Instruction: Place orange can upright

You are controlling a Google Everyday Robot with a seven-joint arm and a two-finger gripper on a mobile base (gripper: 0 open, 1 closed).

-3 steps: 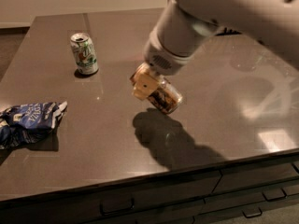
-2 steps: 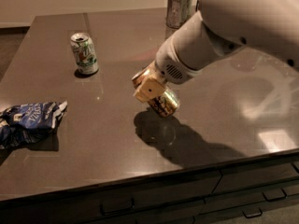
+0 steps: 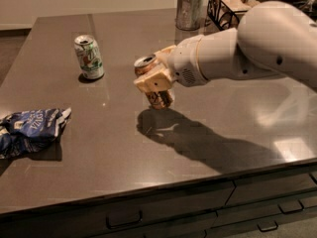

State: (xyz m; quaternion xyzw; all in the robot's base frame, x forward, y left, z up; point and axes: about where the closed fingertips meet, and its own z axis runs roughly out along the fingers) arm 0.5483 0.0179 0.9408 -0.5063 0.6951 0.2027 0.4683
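Observation:
The orange can (image 3: 159, 99) is held in my gripper (image 3: 154, 80) above the middle of the dark table (image 3: 99, 148). Its silver top (image 3: 144, 62) points up and to the left, so the can is close to upright but a little tilted. Its lower end hangs just above the table, over its own shadow. My gripper's cream fingers (image 3: 152, 83) are shut around the can's middle and hide much of the label. My arm (image 3: 247, 48) reaches in from the right.
A green-and-white can (image 3: 89, 56) stands upright at the back left. A crumpled blue chip bag (image 3: 30, 131) lies at the left edge. A metal cup (image 3: 189, 10) and a wire basket (image 3: 229, 5) stand at the back. Drawers (image 3: 163, 217) run below the table's front edge.
My arm has swung round and now reaches in from the right. The can in my gripper has turned from lying sideways to nearly upright and sits a little further left.

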